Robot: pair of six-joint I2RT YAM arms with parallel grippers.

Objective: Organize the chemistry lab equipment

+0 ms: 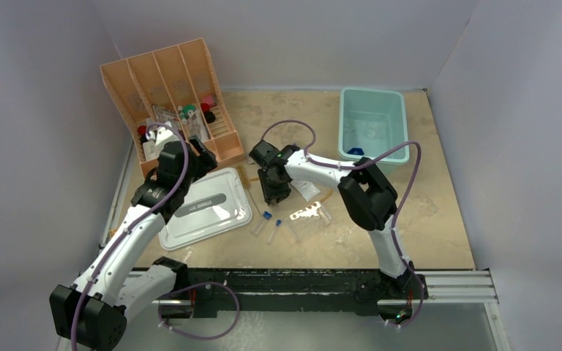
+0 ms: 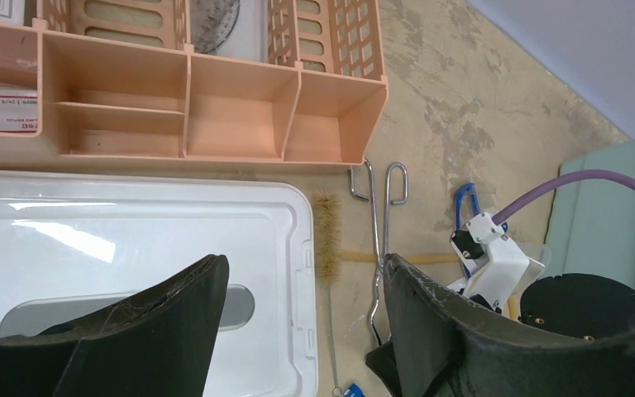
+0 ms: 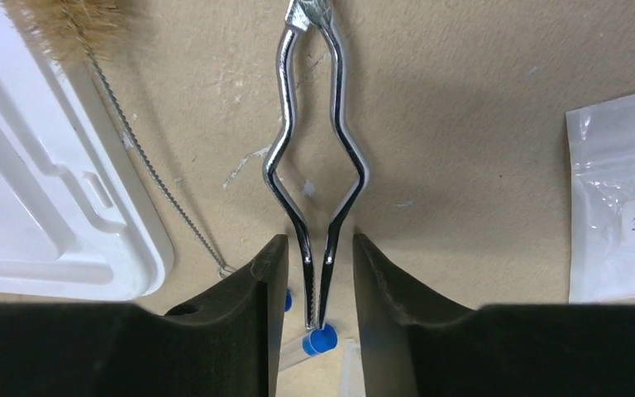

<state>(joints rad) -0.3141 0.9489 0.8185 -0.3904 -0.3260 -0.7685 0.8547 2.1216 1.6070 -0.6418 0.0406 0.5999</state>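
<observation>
Where legible, small packet (image 3: 620, 207) label "30"

1. The table (image 1: 439, 219) has a mottled tan top, and pale walls close it in at the left, far and right sides.
2. An orange divided organizer (image 1: 168, 102) stands at its far left. A teal bin (image 1: 372, 124) sits at its far right.
3. A pale lid (image 1: 206, 208) lies flat just in front of the organizer.
4. Off the lid's right edge, a bristle brush (image 2: 327, 240) and metal forceps (image 3: 307, 263) lie side by side.
5. Two blue-capped test tubes (image 1: 266, 216) lie near the lid's near right corner, with one cap at the forceps' tips.
6. A clear packet (image 3: 620, 215) lies to the right of the forceps.
</observation>
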